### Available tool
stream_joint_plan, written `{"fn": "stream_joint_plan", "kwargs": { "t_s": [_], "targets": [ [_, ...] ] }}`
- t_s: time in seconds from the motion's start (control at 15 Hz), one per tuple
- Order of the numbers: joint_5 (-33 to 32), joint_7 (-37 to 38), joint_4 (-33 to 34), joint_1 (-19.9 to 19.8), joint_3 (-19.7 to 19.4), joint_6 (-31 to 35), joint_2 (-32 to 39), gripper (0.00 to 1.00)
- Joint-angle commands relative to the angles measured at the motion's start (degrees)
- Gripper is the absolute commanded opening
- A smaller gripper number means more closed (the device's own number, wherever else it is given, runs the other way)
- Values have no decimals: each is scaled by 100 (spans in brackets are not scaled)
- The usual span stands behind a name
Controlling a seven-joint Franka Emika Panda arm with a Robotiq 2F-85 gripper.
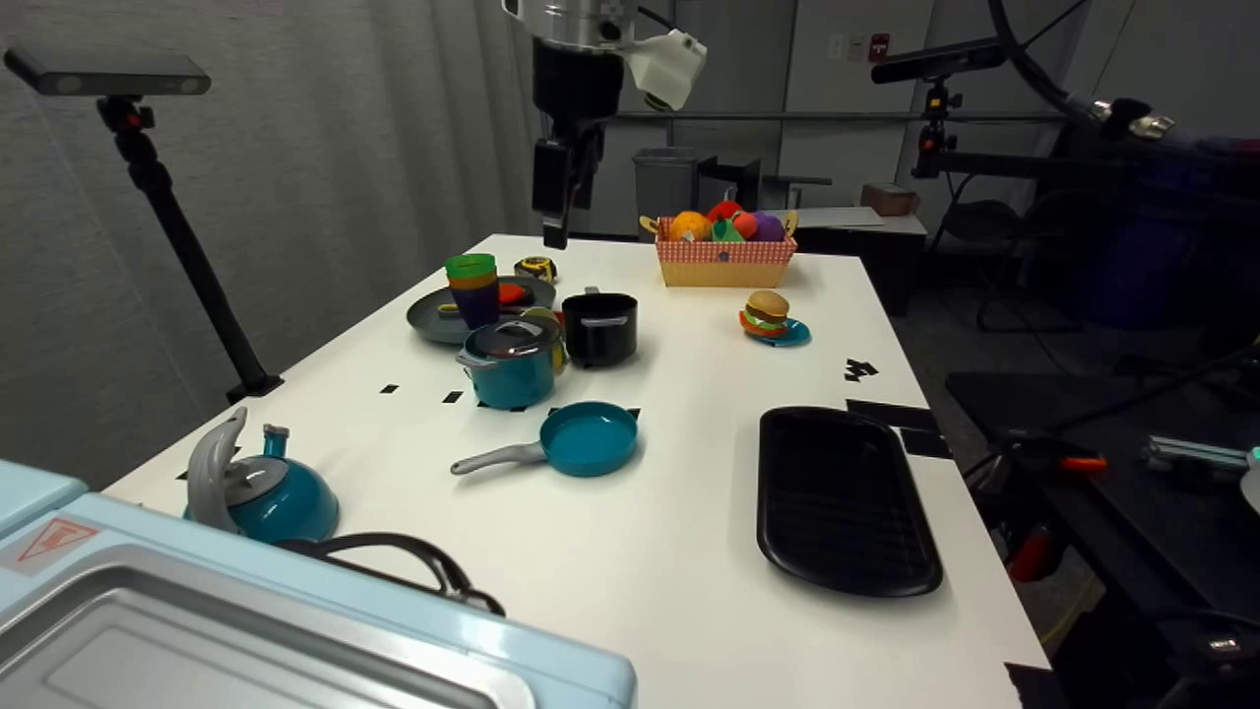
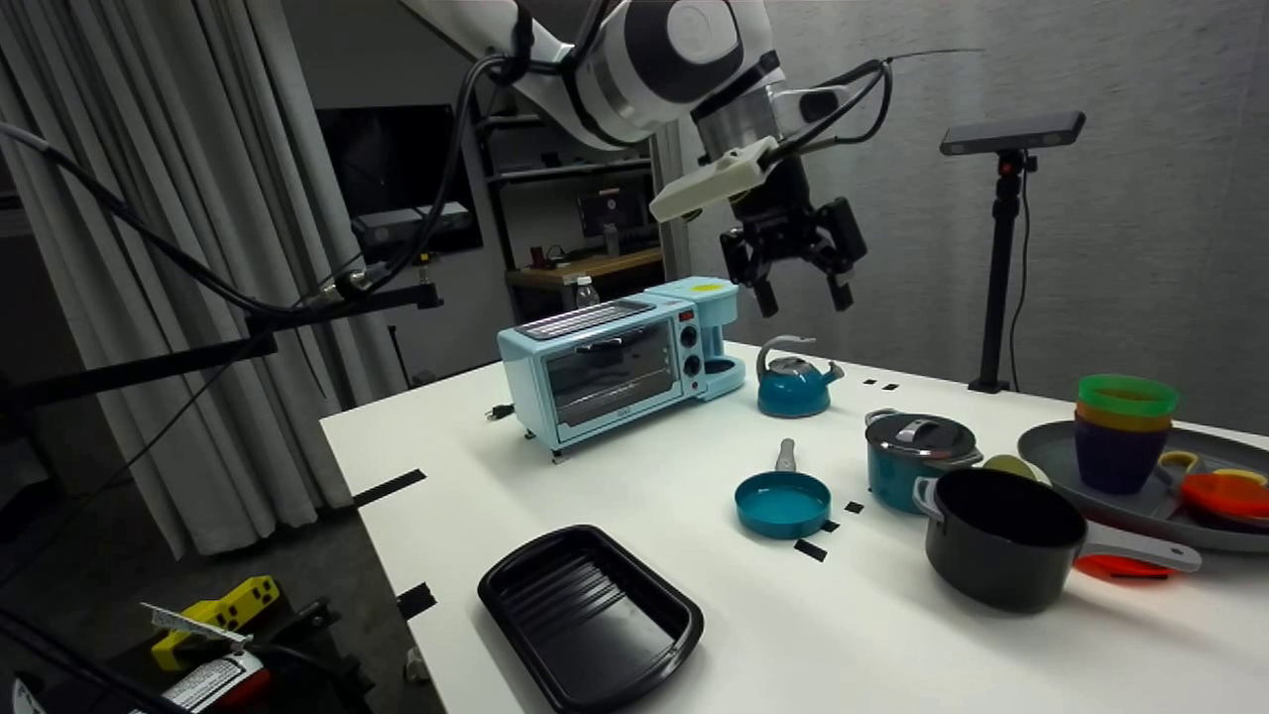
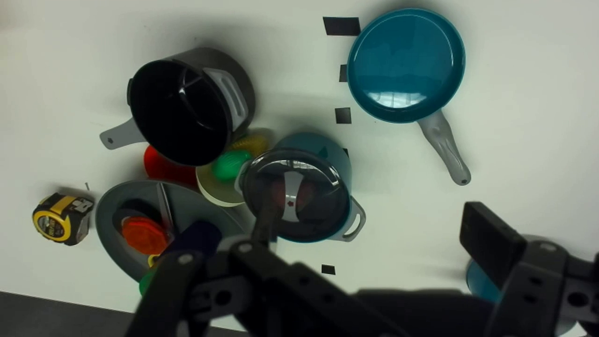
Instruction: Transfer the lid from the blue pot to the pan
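Observation:
The dark grey lid (image 1: 514,337) with a grey handle sits on the blue pot (image 1: 512,382). The lid (image 2: 922,436) and the pot (image 2: 897,483) show the same way in an exterior view. In the wrist view the lid (image 3: 293,187) covers the pot (image 3: 323,144). The teal pan (image 1: 589,440) lies bare beside the pot, also in the other views (image 2: 783,504) (image 3: 406,65). My gripper (image 1: 568,215) is open and empty, high above the table. Its fingers (image 2: 803,297) are spread apart; in the wrist view one finger of the gripper (image 3: 373,215) overlaps the lid's edge.
A black pot (image 2: 1001,545) stands close beside the blue pot. A grey plate (image 1: 428,317) with stacked cups (image 1: 475,295) is behind it. The blue kettle (image 2: 793,392), toaster oven (image 2: 615,372), black tray (image 1: 847,502) and fruit basket (image 1: 726,268) also stand on the table.

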Motion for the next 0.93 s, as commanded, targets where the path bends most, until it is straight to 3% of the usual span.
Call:
{"fn": "stream_joint_plan", "kwargs": {
  "t_s": [0.0, 0.33, 0.4, 0.87],
  "targets": [
    [-139, 250, 516, 34, -65, -232, 453, 100],
    [-154, 106, 762, 3, -72, -267, 750, 100],
    [-60, 114, 431, -15, -28, -67, 573, 100],
    [-60, 130, 622, -21, -38, -31, 749, 100]
  ]
}}
